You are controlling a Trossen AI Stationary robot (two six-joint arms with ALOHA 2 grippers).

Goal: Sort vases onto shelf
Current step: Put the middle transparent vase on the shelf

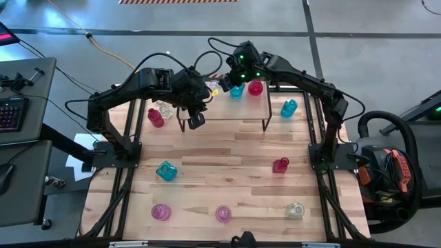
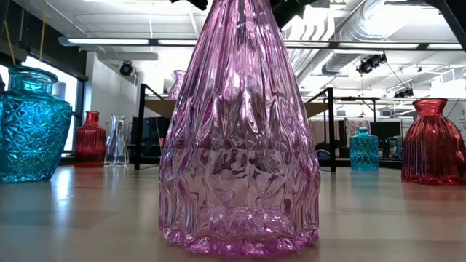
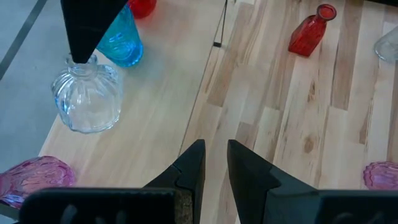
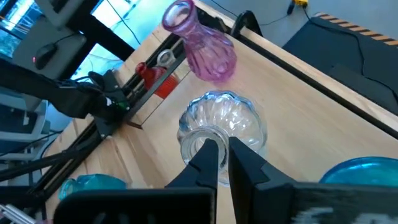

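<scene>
The shelf stands at the table's far middle. On it are a teal vase, a red vase, a clear vase and a pink vase. My right gripper is shut on the clear vase, whose base rests on the shelf board. My left gripper hangs above the shelf's near left edge, open by a narrow gap with nothing between its fingers. More vases stand about the table. My right gripper holds the clear vase by the rim of its neck. One finger seems to reach into the mouth and the other stays outside. The fingers slant down from above. The vase is tilted with its base on the shelf.
Beside the shelf's left end stand a red vase and a clear one; a teal vase stands off its right end. On the near table are a teal vase, a red vase, two pink vases and a clear one.
</scene>
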